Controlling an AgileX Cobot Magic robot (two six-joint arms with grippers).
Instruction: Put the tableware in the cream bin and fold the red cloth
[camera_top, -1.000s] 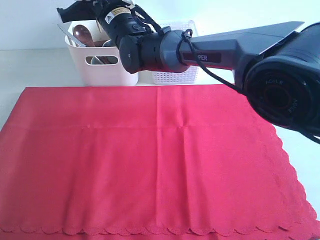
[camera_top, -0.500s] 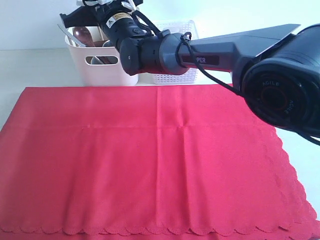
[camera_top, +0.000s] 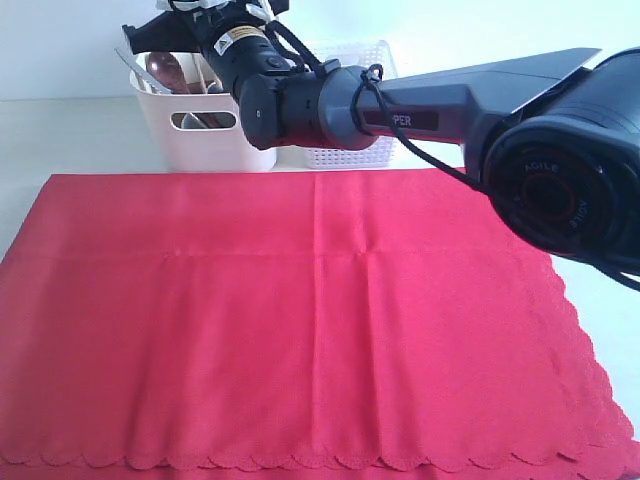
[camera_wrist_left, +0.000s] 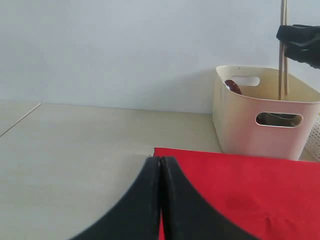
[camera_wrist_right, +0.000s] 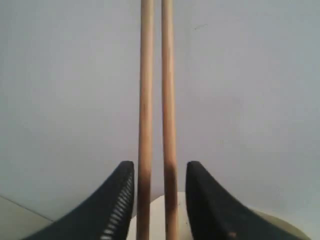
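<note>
The cloth (camera_top: 320, 320) is lying spread flat across the near table, unfolded, its scalloped hem toward the camera. The left gripper (camera_wrist_left: 161, 165) is waiting back from the cloth's corner on the bin side, jaws pressed together and holding nothing. Behind the cloth's far edge the bin (camera_top: 205, 150) is standing upright, with a spoon (camera_top: 165, 68) already leaning inside it. The right arm is reaching across above the bin, and the chopsticks (camera_wrist_right: 145, 100) are standing upright with their lower ends down in it. The right gripper (camera_wrist_right: 160, 167) is flanking them with its jaws apart, a sliver of gap showing on each side, so they look loose rather than clamped. The tableware step seems to be finishing. Next the right arm is needing a straight lift clear of the sticks, without tipping them, before both arms are turning to the cloth's fold.
</note>
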